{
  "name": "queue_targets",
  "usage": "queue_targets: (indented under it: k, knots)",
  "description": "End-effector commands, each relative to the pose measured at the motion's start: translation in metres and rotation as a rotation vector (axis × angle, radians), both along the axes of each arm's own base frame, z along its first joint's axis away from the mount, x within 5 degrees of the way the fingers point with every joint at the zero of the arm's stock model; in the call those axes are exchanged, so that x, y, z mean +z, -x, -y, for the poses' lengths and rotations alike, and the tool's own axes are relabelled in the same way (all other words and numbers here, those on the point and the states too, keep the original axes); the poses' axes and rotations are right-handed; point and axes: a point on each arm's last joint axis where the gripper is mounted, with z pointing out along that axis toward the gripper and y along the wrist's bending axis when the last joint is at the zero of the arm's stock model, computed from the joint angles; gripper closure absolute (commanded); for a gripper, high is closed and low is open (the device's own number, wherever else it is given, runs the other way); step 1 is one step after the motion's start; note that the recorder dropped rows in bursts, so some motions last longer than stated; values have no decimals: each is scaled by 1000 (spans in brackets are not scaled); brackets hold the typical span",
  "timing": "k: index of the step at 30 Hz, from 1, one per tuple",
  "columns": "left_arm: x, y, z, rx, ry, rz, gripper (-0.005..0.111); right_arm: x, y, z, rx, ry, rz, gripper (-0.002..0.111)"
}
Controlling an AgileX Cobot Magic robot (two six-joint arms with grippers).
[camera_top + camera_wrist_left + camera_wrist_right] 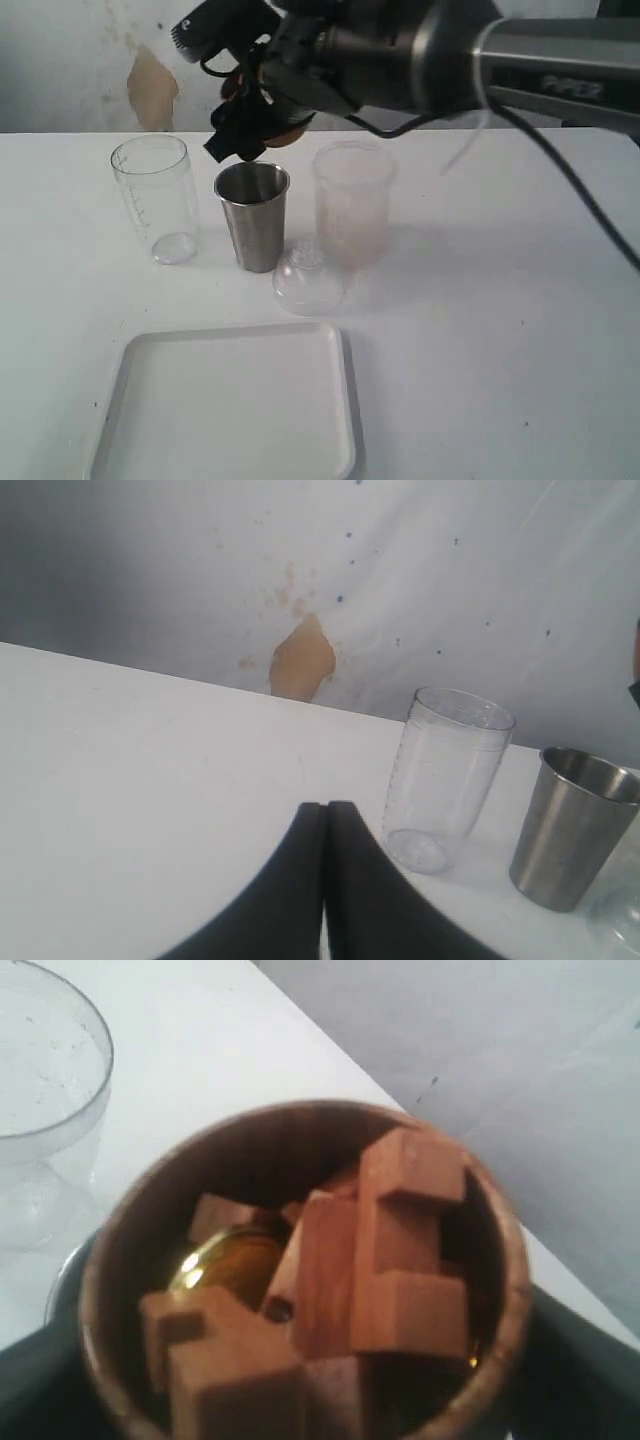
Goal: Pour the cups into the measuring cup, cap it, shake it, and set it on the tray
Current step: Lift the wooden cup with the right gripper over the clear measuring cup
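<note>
Above the steel tumbler (252, 215), right fingers (585, 1360) clamping wooden cup (240, 1150); perhaps tilted

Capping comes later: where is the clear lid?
In the exterior view, the clear lid lies just right of the steel tumbler, in front of the frosted container, beyond the tray.

Stained white wall (70, 60), white table (500, 330)

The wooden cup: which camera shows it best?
The right wrist view. The wooden cup fills the picture, seen from its open top, with wooden blocks inside. The exterior view shows only a brown sliver in the right gripper, above the steel cup. The left wrist view does not clearly show it.
</note>
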Motion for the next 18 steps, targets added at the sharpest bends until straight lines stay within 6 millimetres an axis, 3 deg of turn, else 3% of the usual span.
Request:
queue_targets:
  k: [1, 12, 18]
  knots:
    - [2, 0, 0, -1, -2, 16, 107, 2, -12, -24, 1, 94, 41, 108]
    - [2, 0, 0, -1, -2, 16, 107, -5, -27, -69, -28, 251, 169, 108]
    - [2, 0, 0, -1, -2, 16, 107, -17, -34, -85, -43, 462, 304, 108]
